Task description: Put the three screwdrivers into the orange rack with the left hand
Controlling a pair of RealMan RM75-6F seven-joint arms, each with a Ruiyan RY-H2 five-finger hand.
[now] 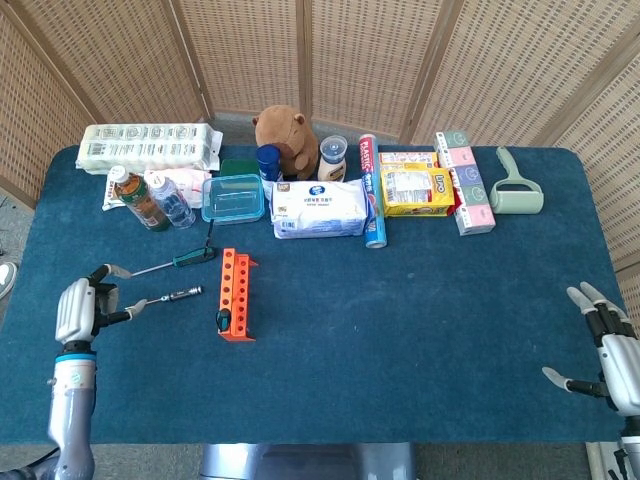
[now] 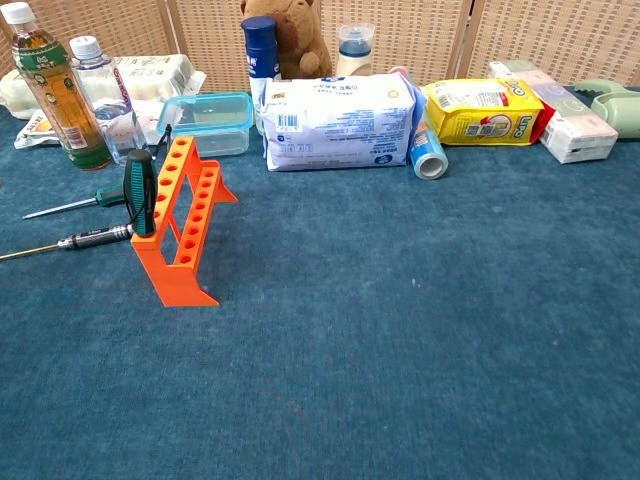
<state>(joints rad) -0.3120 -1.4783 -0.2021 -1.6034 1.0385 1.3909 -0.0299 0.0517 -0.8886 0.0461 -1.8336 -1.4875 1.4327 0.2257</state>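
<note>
So, three screwdrivers are showing in all. One dark-handled screwdriver [image 2: 139,190] is standing upright in the near end of the orange rack [image 2: 182,226], the only rack on the table. The other two are lying on the cloth to the rack's left: a green-handled screwdriver [image 1: 176,261] farther back, and a metal-handled screwdriver [image 1: 172,296] just in front of it, both pointing away from the rack.

The left hand [image 1: 78,311] is hovering near the table's left edge, its fingers [image 1: 112,271] loosely spread and grasping nothing, close to the tip of the metal one though I cannot tell if it is touching. The right hand [image 1: 608,345] is hovering at the near part of the right edge, fingers apart and empty.

Along the back two bottles [image 2: 68,85] are standing by a clear lidded box [image 2: 211,116], then one stuffed brown animal [image 1: 283,133], one white wipes pack [image 2: 338,120] and one yellow packet [image 2: 482,110].

The table [image 1: 420,310] is wearing a dark blue cloth, and woven wicker screens [image 1: 330,60] are closing in the room behind it.
</note>
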